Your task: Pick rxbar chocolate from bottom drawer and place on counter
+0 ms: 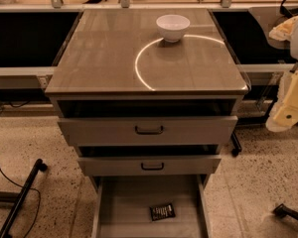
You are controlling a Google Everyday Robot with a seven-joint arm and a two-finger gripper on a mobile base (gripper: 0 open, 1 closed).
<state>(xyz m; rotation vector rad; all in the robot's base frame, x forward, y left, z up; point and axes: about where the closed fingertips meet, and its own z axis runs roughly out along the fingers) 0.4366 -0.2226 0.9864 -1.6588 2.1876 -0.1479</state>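
Note:
The rxbar chocolate (162,211) is a small dark bar with pale lettering. It lies flat on the floor of the bottom drawer (124,207), which is pulled open, towards its front right. The counter (104,58) is the glossy brown top with a white arc line. A cream-coloured part of my arm (289,103) hangs at the right edge, beside the cabinet at the height of the top drawer. My gripper itself is partly in view.
A white bowl (172,27) stands on the counter at the back right, on the arc line. The two upper drawers (149,130) with black handles are slightly open. A black stand leg (20,197) and a cable lie on the floor at left.

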